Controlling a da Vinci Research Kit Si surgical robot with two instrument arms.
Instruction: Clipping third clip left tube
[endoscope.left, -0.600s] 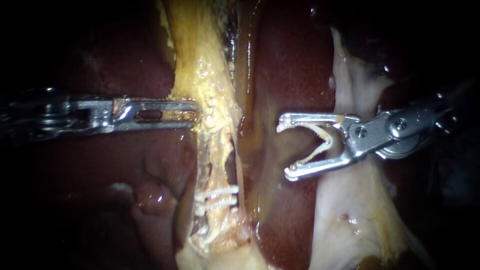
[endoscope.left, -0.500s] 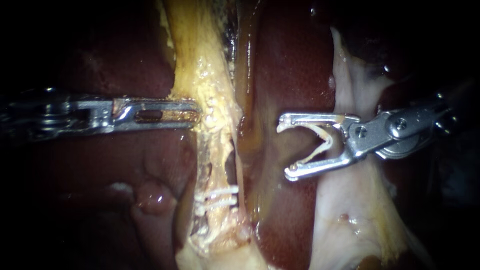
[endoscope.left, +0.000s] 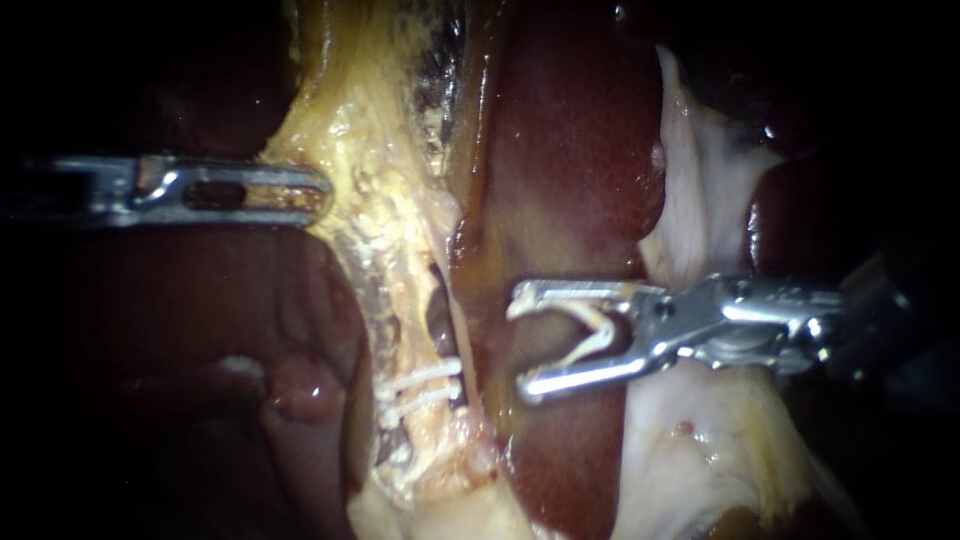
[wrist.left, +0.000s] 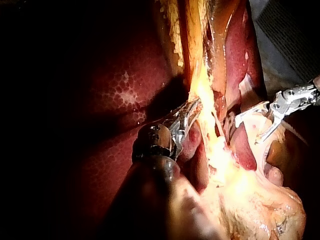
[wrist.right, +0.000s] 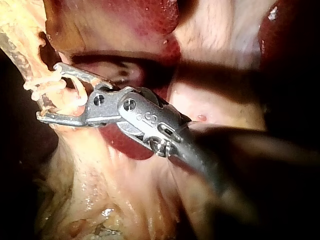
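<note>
Endoscope view is showing the right instrument (endoscope.left: 520, 345), jaws holding an open clip (endoscope.left: 590, 335), facing the left tube (endoscope.left: 400, 320) running top to bottom nearby, while the left instrument (endoscope.left: 315, 190) is clenching yellow tissue (endoscope.left: 350, 150) above.

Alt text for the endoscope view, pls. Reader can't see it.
The right instrument, holding an open clip in its end effector, sits over the liver just right of the left tube, which carries two clips. The left instrument grips yellowish tissue higher up.
</note>
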